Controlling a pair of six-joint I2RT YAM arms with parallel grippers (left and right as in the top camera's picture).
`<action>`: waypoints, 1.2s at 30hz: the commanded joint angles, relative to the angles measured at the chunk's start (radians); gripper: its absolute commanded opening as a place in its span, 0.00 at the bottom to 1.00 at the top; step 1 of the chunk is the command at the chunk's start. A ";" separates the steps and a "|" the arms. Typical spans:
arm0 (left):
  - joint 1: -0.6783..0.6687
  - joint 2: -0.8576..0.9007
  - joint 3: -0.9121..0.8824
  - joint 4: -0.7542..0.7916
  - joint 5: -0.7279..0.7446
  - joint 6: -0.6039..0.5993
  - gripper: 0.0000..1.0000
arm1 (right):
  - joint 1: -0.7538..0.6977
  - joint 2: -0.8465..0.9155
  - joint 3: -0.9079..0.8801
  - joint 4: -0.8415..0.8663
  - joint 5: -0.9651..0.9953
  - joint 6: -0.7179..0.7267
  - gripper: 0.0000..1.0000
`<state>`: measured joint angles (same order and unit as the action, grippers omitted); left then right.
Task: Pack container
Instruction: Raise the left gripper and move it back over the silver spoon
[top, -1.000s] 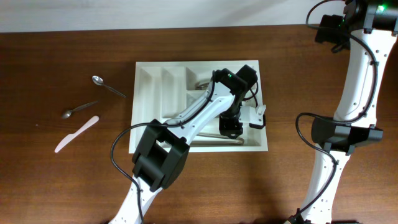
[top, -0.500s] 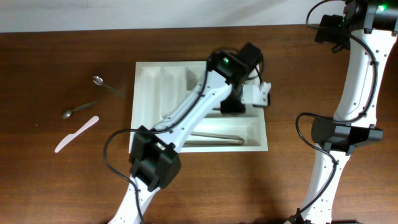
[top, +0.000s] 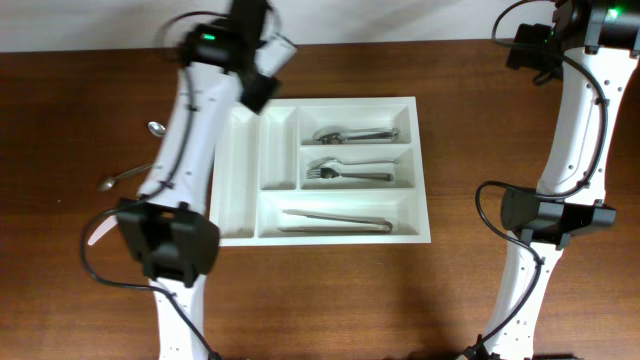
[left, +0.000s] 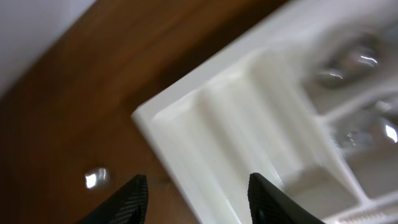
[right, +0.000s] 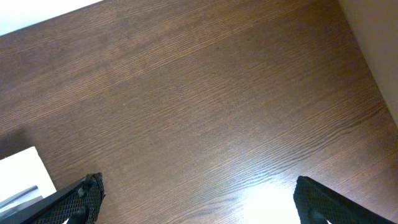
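Hanging over the far left corner of the tray (top: 240, 232), with the left gripper (left: 198, 186) standing roughly half open and gripping nothing, only the tray's corner and the table (top: 60, 90) showing between the fingers. Probably heading for the loose cutlery lying left of the tray: a nearer spoon (top: 172, 138) just beside the arm, a second spoon (top: 122, 178) closer to the front edge, and a pale plastic knife (top: 97, 230) mostly hiding under the arm.

Doing this step well likely meaning turning the fingers across the nearer spoon's handle rather than along it, descending at the handle's middle, staying clear of the tray wall, and closing only after bracketing the thin metal on both sides.

Leaving the right gripper (right: 199, 180) parked well off to the right over bare wood, gaping fully and carrying nothing.

Lying flat mid-table, white plastic, long side running left to right. Showing two narrow upright slots at the left, both empty, and three wide slots at the right, holding packed spoons (top: 355, 133) at the back, forks (top: 348, 173) in the middle and a long metal piece (top: 335, 220) at the front.
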<state>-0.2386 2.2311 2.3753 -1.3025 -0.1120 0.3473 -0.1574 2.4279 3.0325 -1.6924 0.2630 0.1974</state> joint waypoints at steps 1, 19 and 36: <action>0.081 -0.025 0.014 -0.019 -0.012 -0.300 0.54 | -0.001 -0.041 0.014 -0.006 -0.002 -0.006 0.99; 0.220 -0.019 -0.034 -0.030 -0.071 -0.588 0.70 | -0.001 -0.041 0.014 -0.006 -0.002 -0.006 0.99; 0.340 -0.019 -0.373 -0.021 -0.225 -1.422 0.71 | -0.001 -0.041 0.014 -0.006 -0.002 -0.006 0.99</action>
<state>0.0860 2.2295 2.0266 -1.3239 -0.3096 -0.8978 -0.1574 2.4279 3.0325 -1.6924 0.2630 0.1970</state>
